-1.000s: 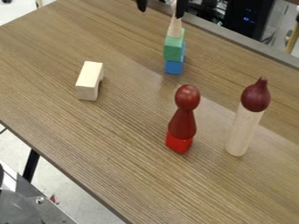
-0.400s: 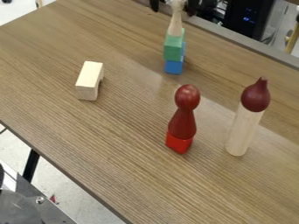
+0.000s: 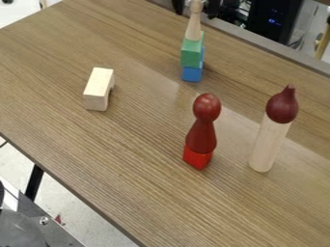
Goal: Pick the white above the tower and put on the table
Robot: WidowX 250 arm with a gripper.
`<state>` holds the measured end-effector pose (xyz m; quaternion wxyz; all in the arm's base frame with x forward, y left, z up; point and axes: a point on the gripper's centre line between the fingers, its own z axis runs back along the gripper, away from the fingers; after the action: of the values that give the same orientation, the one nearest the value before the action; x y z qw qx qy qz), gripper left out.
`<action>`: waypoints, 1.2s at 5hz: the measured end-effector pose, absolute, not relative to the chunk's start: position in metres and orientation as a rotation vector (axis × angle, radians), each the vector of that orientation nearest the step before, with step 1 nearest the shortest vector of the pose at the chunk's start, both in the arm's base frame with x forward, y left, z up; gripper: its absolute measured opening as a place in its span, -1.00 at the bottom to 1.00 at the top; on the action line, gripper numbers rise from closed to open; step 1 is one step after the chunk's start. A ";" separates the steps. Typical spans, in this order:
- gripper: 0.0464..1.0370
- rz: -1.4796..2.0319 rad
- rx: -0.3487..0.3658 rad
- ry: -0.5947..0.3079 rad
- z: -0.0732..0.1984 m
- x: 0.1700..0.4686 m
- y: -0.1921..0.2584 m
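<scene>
Writing: blue marks on the black case (image 3: 276,21), far right, too small to read.
Gripper (image 3: 195,15): far edge, black, fingers parted, one left and one right of the white figure's head; gap on the left, contact on the right can't be told; nothing seen clamped.
White figure (image 3: 193,30): between the fingers at its head, upright on top of the tower; pale, smooth, round head, flared body.
Tower: far side of table; green block (image 3: 191,52) above blue block (image 3: 192,74), more blue behind the green.
Wooden block (image 3: 97,88): left, pale, straight-edged, notch on its right side.
Red figure (image 3: 201,138): near the middle, glossy dark red, round head, upright on bright red block (image 3: 197,158).
Peg (image 3: 268,145): right, upright, pale cylinder, dark red onion-shaped top (image 3: 282,107).
Table (image 3: 122,159): brown, striped wood grain.
</scene>
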<state>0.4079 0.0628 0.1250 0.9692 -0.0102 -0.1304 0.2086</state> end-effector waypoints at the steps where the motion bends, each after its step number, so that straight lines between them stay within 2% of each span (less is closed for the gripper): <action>1: -0.29 0.424 -0.018 -0.276 0.126 0.409 0.064; 2: -0.40 0.424 -0.017 -0.272 0.123 0.405 0.064; 4: -0.40 0.360 -0.069 -0.241 0.137 0.387 0.044; 6: -0.40 0.166 -0.061 -0.190 0.122 0.374 -0.017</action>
<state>0.3741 -0.0166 0.1222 0.9916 -0.0306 -0.0946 0.0827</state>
